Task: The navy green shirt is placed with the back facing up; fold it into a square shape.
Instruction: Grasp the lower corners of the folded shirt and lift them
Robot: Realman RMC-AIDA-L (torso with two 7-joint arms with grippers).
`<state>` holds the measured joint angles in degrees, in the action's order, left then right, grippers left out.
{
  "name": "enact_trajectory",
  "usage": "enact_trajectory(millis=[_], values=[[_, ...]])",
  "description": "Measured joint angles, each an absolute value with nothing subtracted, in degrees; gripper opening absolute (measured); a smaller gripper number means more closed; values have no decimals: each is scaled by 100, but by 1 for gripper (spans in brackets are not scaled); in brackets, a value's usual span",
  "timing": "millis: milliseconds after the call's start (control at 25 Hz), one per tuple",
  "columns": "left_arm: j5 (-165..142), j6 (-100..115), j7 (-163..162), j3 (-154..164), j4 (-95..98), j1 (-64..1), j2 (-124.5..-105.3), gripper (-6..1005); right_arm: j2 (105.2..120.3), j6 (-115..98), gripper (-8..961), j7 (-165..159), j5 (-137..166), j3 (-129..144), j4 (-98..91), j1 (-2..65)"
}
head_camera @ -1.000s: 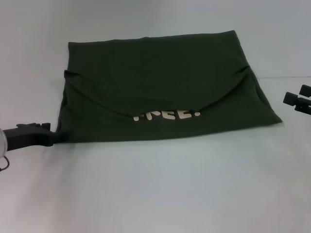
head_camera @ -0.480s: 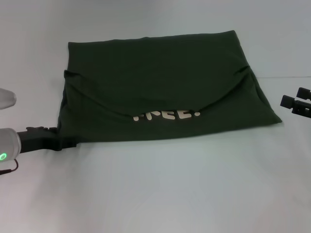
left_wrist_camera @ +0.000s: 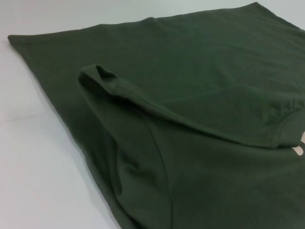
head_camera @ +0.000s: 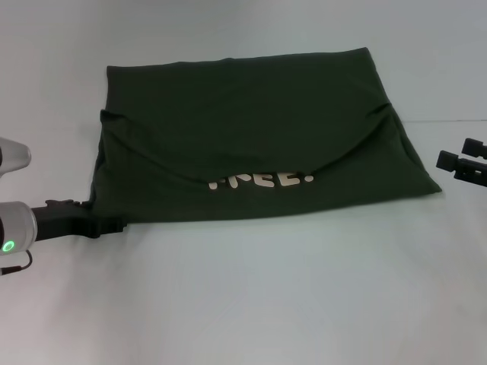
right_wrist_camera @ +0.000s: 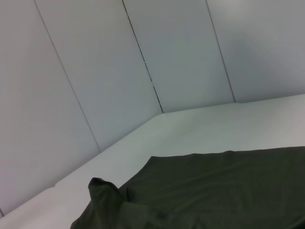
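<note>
The navy green shirt (head_camera: 251, 129) lies flat on the white table, its upper layer folded down in a curved edge over pale cream lettering (head_camera: 262, 181). My left gripper (head_camera: 114, 226) sits low on the table, right at the shirt's near left corner and touching its edge. The left wrist view shows the shirt (left_wrist_camera: 200, 119) close up with a folded sleeve ridge. My right gripper (head_camera: 453, 150) hovers open just off the shirt's right side, apart from the cloth. A raised corner of the shirt (right_wrist_camera: 214, 191) shows in the right wrist view.
The white table (head_camera: 251, 304) stretches around the shirt on every side. Pale wall panels (right_wrist_camera: 95, 71) rise behind the table's far edge.
My left gripper has lowered slightly at the shirt's near left corner. The right gripper has shifted slightly. The shirt lies as before.
</note>
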<state>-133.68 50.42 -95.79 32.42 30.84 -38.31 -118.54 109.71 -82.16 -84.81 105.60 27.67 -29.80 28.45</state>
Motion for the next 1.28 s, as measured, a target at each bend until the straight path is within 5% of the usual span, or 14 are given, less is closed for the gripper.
enact_trajectory(millis=[1160,1240,1280], values=[[-13373,4867,-9843,3294,3087,-3850,-11835,232,10977,-8208,941,-8546,10564,2967,-2980,2905],[-13375,4867,-9855,3295,3086,-3850,-11839,13,10976,-8208,941,-8550,10564,2967,-2980,2910],[-13375,4868,-9856,3296,3085,-3850,-11841,12,10975,-8208,941,-8550,10564,2967,-2980,2909]])
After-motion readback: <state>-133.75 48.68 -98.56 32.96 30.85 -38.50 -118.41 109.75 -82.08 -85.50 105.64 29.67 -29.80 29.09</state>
